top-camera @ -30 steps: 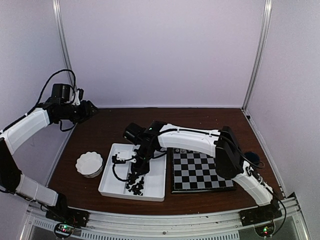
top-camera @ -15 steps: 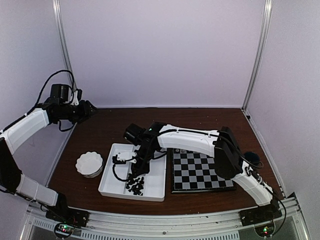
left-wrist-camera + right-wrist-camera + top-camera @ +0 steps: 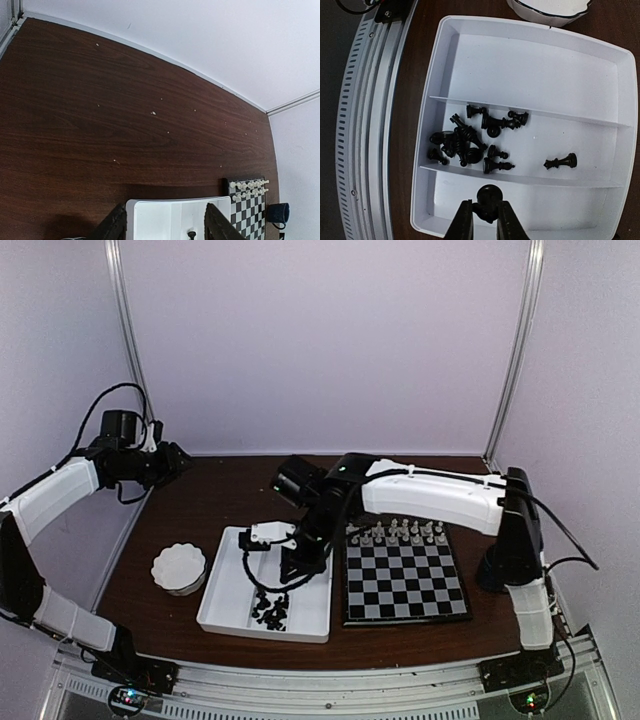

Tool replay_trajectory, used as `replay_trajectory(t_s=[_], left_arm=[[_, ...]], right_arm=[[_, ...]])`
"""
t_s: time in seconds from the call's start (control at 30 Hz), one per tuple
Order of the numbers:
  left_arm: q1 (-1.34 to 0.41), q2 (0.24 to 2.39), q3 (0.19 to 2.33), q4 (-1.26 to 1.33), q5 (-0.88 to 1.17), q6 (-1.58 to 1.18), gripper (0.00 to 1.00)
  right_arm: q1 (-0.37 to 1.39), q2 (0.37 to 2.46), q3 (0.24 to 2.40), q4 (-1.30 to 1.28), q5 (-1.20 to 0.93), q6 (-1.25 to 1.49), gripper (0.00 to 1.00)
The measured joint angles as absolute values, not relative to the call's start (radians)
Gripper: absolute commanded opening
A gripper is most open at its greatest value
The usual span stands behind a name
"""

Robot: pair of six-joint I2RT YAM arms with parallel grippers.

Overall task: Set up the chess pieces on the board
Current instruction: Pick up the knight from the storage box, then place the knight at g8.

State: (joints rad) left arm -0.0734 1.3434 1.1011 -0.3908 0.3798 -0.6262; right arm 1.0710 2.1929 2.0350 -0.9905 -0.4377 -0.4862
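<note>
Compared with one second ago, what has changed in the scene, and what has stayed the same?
The right end effector, which was down at the pile of black pieces in the tray, has risen and shifted toward the board, now shut on one black chess piece. The left end effector, bowl, tray and board stayed in place.

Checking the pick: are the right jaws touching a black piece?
Touching. The right wrist view shows the right gripper pinching a black piece between its jaws, over the tray.
</note>
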Motion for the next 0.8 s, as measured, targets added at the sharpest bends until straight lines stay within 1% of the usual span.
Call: replay_trajectory(t_s=[0.1, 0.23, 0.4, 0.6, 0.8], left_arm=[[-0.073, 1.353, 1.101, -0.391, 0.381, -0.626, 0.53], [-0.073, 1.364, 1.101, -0.391, 0.381, -0.619, 0.53], [-0.073, 1.376, 1.102, -0.393, 0.377, -0.600, 0.52], [-0.073, 1.393, 1.102, -0.394, 0.374, -0.583, 0.52], [-0.073, 1.400, 1.102, -0.396, 0.373, -0.570, 0.52]], right_arm=[[1.069, 2.053, 1.872, -0.965, -0.441, -0.503, 0.05], [1.061, 1.916, 1.638, -0.926, -0.431, -0.522, 0.05], [1.027, 1.830, 1.425, -0.901, -0.426, -0.534, 0.05], [0.989, 1.768, 1.297, -0.862, -0.426, -0.549, 0.05], [0.950, 1.765, 1.264, -0.827, -0.433, -0.550, 0.05]])
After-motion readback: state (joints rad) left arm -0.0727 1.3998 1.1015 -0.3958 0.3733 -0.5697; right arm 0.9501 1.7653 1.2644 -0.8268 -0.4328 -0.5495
